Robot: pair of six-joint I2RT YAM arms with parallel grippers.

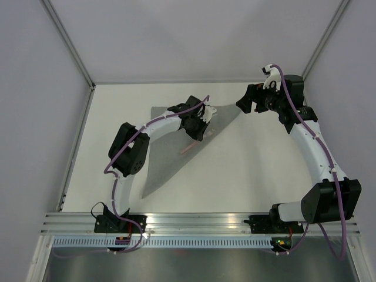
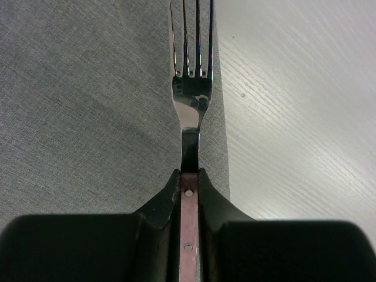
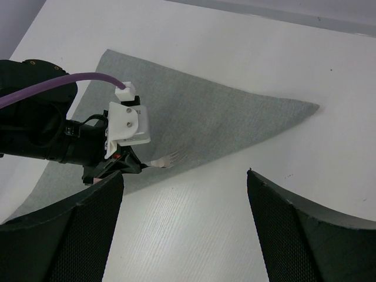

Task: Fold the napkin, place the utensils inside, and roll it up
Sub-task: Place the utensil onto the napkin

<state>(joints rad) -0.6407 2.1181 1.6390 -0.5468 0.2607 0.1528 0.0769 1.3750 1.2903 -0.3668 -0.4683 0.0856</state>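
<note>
The grey napkin (image 1: 161,161) lies folded into a triangle on the white table. My left gripper (image 1: 197,132) is over the napkin's right slanted edge, shut on a fork (image 2: 191,88) by its copper-coloured handle (image 1: 189,148). In the left wrist view the gripper (image 2: 189,176) holds the fork with its tines pointing away, just inside the napkin (image 2: 88,106) edge. The fork (image 3: 167,160) and napkin (image 3: 217,117) also show in the right wrist view. My right gripper (image 1: 247,100) is open and empty, raised by the napkin's far right corner; it shows wide open in its wrist view (image 3: 185,175).
The white table (image 1: 252,170) is bounded by grey walls at the left, back and right. A metal rail (image 1: 194,220) runs along the near edge by the arm bases. No other utensil is in view.
</note>
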